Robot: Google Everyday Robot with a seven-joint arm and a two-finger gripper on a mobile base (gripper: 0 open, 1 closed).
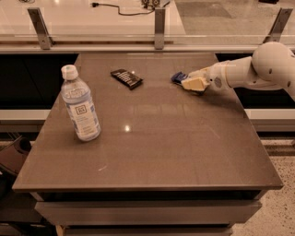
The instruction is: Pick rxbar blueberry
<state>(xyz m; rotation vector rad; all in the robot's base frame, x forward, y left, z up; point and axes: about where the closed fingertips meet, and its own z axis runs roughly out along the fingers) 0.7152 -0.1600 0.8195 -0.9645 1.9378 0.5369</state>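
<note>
Blue wrapper: the rxbar blueberry [178, 76] lies on the table [161, 152], on the far-right part of the top, close to the back edge. You see only its left end. The rest is covered by the gripper [193, 83].

The gripper sits low at the tabletop, right at the bar, touching it. Grip state: it's closed on the bar. A pale yellowish tip is all that reads, pointing left over the wrapper.

The white arm [239, 73] comes in from the right edge, roughly level. Its rounded joint housing hangs out beyond the table's right side.

Other items for your reference:
- The dark bar [126, 78] lies flat to the left of the blue one, well apart from it. It's also near the back edge and turned at an angle.
- The water bottle [80, 106] stands upright near the left edge with its white cap on and label facing you, well apart from both bars.
- The tabletop is brown and glossy, with a couple of glare spots near the middle.
- Behind the table runs a pale counter with metal posts [159, 27], and a black cable [117, 9] lies on it at the top.
</note>
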